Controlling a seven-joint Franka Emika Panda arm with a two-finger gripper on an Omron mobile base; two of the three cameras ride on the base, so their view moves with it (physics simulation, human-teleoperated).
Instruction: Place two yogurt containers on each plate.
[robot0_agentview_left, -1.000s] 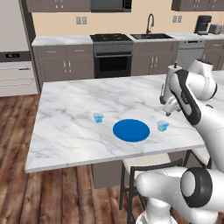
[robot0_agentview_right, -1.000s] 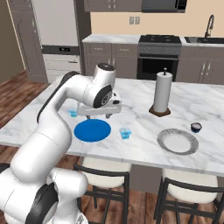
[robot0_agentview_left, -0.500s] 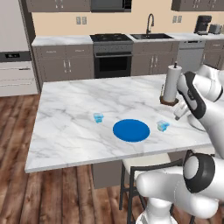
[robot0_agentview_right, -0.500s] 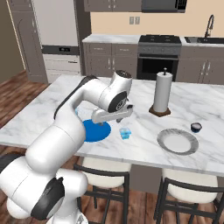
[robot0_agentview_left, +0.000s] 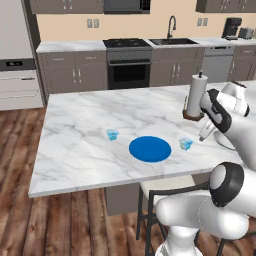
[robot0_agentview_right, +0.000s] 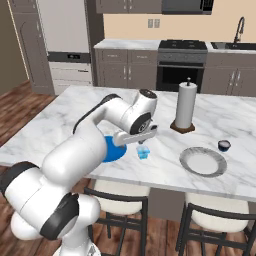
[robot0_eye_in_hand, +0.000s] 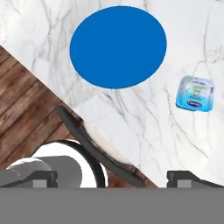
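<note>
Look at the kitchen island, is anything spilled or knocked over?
Nothing stands out. The blue plate and grey plate lie flat and bare, the yogurt cups sit upright on the marble, and the paper towel roll stands straight.

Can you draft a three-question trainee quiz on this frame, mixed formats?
1. True or false: the blue plate has nothing on it.
2. Multiple choice: what stands nearest the dark yogurt cup? A) the stove B) the grey plate C) the fridge
3. Fill in: the tall paper towel roll stands on the ____ counter.

Key: 1 true. The pale blue yogurt cup beside the blue plate sits on the counter, as does the other pale cup on its far side. 2 B. 3 marble.
</note>
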